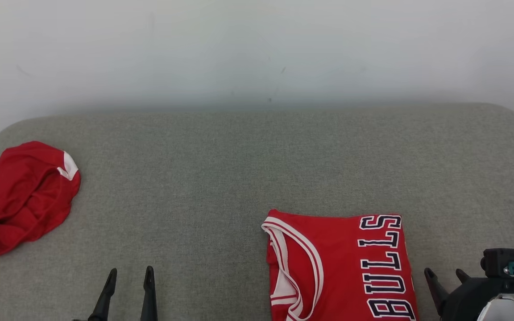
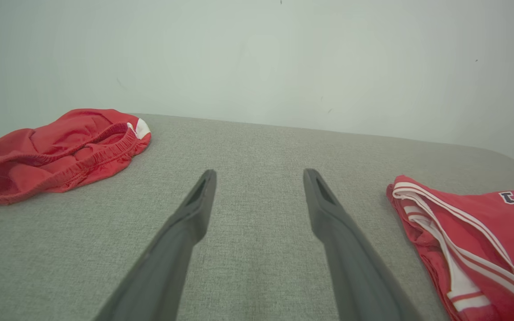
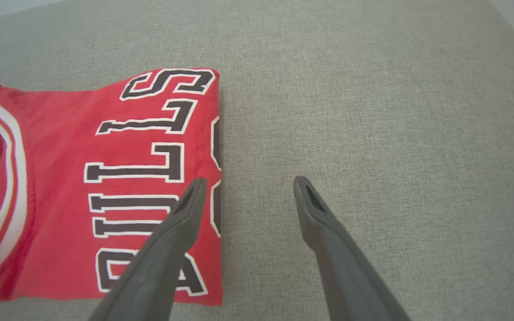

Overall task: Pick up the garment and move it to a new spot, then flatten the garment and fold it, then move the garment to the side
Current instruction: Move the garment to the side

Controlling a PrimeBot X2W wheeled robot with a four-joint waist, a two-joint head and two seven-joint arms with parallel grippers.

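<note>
One folded jersey (image 1: pixel 341 267), crumpled red shorts (image 1: pixel 20 196) well apart

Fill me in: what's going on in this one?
Nothing is being held right now. A red Bulls jersey lies folded on the gray cushioned surface, toward the robot's right side. The right gripper sits at the jersey's right edge, jaws open and empty. The left gripper hovers over bare fabric, also open. A crumpled pair of red shorts lies apart at the far left.
</note>
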